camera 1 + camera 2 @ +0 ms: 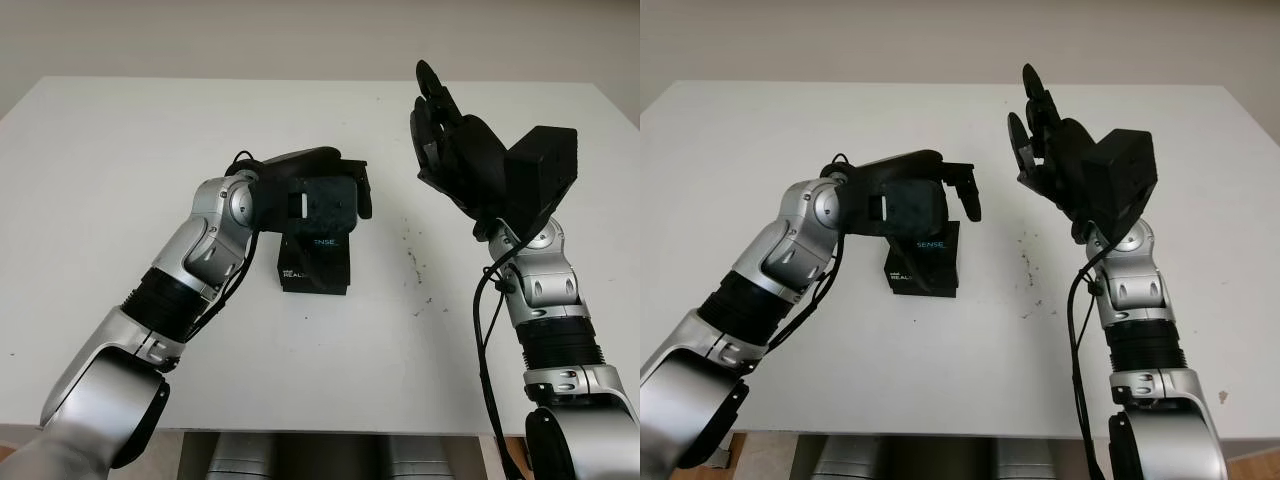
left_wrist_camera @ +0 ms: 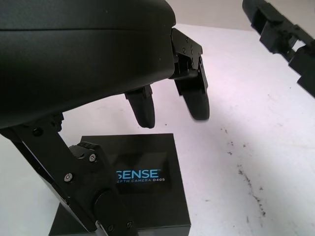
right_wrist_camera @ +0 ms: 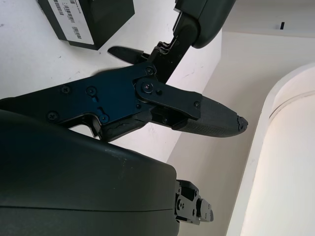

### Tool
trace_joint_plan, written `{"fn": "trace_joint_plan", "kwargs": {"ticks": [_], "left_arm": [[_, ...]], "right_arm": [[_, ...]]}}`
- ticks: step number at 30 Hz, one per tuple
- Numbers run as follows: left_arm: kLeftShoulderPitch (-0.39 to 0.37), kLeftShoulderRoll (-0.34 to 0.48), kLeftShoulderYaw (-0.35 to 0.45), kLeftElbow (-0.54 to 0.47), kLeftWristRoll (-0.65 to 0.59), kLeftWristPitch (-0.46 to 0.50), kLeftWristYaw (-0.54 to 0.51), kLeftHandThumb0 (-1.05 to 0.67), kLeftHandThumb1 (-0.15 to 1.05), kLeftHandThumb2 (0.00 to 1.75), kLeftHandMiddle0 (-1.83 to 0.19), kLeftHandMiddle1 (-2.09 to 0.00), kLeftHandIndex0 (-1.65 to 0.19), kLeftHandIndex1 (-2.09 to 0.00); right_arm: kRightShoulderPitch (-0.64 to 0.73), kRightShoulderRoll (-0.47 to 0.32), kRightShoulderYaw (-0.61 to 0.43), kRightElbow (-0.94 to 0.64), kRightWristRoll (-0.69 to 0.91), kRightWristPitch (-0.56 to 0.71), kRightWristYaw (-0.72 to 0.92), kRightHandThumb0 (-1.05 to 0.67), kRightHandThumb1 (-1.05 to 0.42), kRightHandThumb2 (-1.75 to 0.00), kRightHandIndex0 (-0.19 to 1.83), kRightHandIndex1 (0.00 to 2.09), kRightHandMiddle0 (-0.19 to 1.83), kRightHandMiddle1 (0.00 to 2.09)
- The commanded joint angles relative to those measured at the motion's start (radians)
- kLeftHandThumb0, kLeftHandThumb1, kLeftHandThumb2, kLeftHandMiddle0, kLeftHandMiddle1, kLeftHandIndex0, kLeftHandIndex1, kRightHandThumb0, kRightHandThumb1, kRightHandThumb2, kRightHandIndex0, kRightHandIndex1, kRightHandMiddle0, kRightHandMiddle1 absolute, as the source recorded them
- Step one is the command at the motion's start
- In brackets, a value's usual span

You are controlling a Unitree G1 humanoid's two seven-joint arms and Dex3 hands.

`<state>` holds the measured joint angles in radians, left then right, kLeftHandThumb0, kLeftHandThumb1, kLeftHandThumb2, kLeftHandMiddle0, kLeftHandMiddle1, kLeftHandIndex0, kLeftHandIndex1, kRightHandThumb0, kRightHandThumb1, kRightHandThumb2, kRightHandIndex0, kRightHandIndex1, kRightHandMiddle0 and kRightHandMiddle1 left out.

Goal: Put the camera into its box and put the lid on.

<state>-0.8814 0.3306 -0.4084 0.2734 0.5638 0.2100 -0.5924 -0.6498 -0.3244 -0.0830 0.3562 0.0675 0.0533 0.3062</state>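
A: Item count on the worktop (image 1: 120, 150)?

B: One black box (image 1: 316, 264), lid on, blue lettering visible on top. It sits near the worktop's middle, slightly toward the robot's left. One box and two robot hands; no separate camera can be made out.

A: Surface and room?

B: The worktop is white and flat, with a scatter of small dark specks (image 1: 412, 262) just to the right of the box. Beyond the far edge stands a plain pale wall (image 1: 320, 35).

A: Left robot hand?

B: The left robot hand (image 1: 330, 195) hovers directly above the box's far half, palm down. Its fingers (image 2: 193, 93) hang apart, bent down at the knuckles, pointing toward the worktop past the box's far edge. It holds nothing, and no contact with the lid can be seen from the wrist view.

A: Right robot hand?

B: The right robot hand (image 1: 455, 140) is raised above the worktop, well apart from the box on the right side. Fingers (image 3: 211, 118) extended, holding nothing, touching nothing.
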Motion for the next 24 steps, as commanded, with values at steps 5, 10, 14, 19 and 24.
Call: {"fn": "trace_joint_plan", "kwargs": {"ticks": [5, 10, 14, 19, 24], "left_arm": [[-0.002, 0.003, 0.002, 0.004, -0.001, 0.028, 0.004, -0.55, 0.89, 0.06, -0.25, -2.09, -0.06, -0.22], [-0.002, 0.001, 0.000, 0.010, -0.012, 0.039, -0.004, -0.58, 0.92, 0.06, 0.12, -2.06, -0.05, -0.15], [0.000, -0.002, -0.001, 0.002, -0.015, 0.066, -0.016, -0.64, 0.99, 0.07, -0.02, -2.09, -0.05, -0.12], [0.015, 0.009, 0.017, -0.013, -0.056, 0.053, -0.035, -0.77, 1.05, 0.45, 0.12, -0.23, 0.12, -0.05], [0.048, -0.006, 0.108, -0.042, -0.164, 0.087, 0.007, -0.82, 1.05, 0.63, 0.19, -0.01, 0.19, 0.00]], "right_arm": [[0.000, 0.000, -0.003, -0.021, 0.000, -0.005, -0.009, -0.74, -1.05, -0.70, -0.19, 0.00, -0.18, 0.03], [-0.002, -0.002, 0.002, -0.022, -0.008, 0.000, -0.015, -0.74, -1.05, -0.69, -0.19, 0.00, -0.18, 0.04], [-0.003, -0.006, 0.000, -0.018, -0.006, -0.008, -0.007, -0.75, -1.05, -0.70, -0.19, 0.00, -0.19, 0.04], [0.004, -0.001, -0.002, -0.022, -0.002, -0.011, -0.008, -0.73, -1.05, -0.72, -0.19, 0.00, -0.19, 0.03], [0.004, 0.000, -0.004, -0.005, 0.003, -0.033, -0.004, -0.74, -1.05, -0.71, -0.19, 0.00, -0.19, 0.00]]}}
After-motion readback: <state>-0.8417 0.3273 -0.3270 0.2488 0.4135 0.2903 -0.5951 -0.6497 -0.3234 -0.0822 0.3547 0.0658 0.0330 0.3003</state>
